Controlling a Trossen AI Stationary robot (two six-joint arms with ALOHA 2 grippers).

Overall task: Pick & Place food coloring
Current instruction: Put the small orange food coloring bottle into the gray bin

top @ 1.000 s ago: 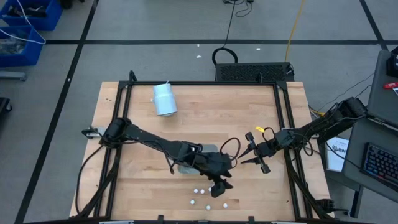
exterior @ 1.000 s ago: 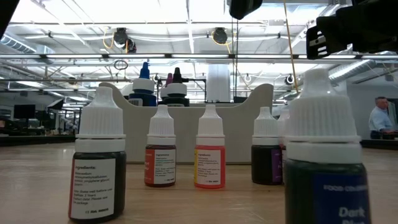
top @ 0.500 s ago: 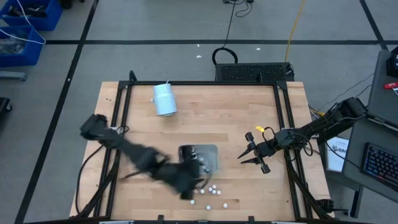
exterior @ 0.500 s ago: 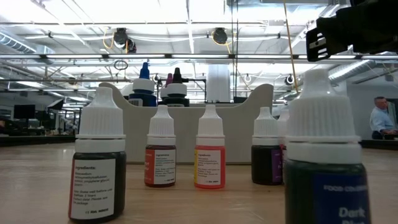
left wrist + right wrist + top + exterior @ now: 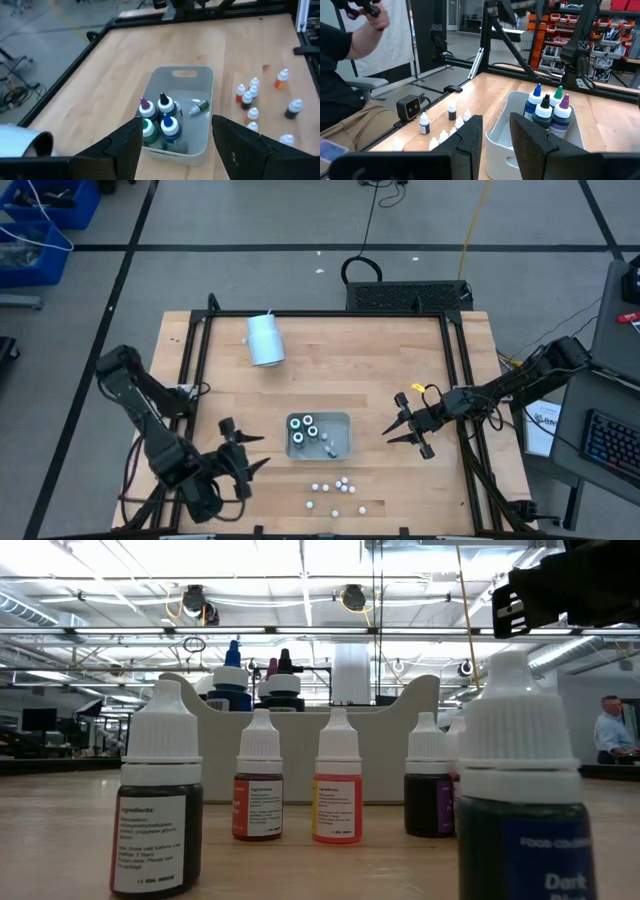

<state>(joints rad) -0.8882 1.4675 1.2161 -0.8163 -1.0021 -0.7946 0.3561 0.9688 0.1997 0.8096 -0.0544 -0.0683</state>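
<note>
Food coloring bottles (image 5: 336, 488) lie right of your left gripper (image 5: 243, 455).
It is partly open, holding nothing; the right gripper (image 5: 392, 429) is narrowly open and empty.

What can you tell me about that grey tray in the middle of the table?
The grey rectangular tray looks like smooth plastic, with rounded corners, tall walls and a slot handle cut in one end wall. It sits flat on the wooden table. Inside stand four larger bottles with coloured pointed tips, clustered at one end, and one small bottle lies beside them. Neither gripper touches it.
</note>
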